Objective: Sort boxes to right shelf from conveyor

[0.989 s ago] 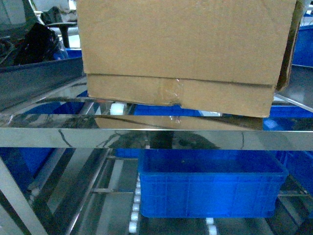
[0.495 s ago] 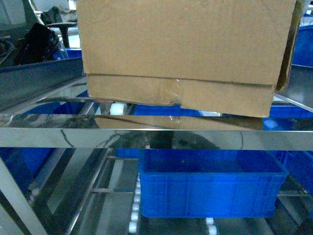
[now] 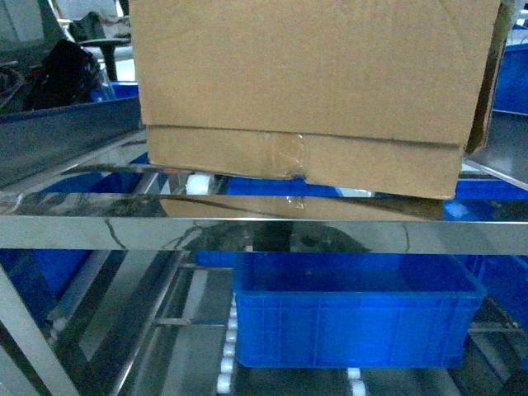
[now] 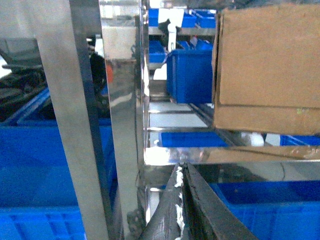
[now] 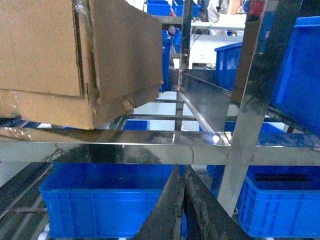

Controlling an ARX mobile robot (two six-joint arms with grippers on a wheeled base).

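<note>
The large brown cardboard box [image 3: 305,74] rests on the upper level of the steel right shelf [image 3: 264,233], its taped bottom seam facing me above a white roller [image 3: 196,183]. In the left wrist view the box [image 4: 270,65] is at the upper right and the left gripper [image 4: 182,172] is shut and empty, below the shelf's front bar [image 4: 240,155]. The right wrist view has the box [image 5: 55,55] at the upper left. There the right gripper [image 5: 182,175] is shut on nothing, under the bar [image 5: 125,150]. Neither gripper touches the box. The conveyor is out of view.
A blue plastic crate [image 3: 355,318] sits on the lower roller level beneath the box. Another crate [image 5: 280,205] stands to the right. Steel uprights [image 4: 75,120] [image 5: 250,100] rise close beside each gripper. More blue crates [image 4: 192,75] fill racks behind.
</note>
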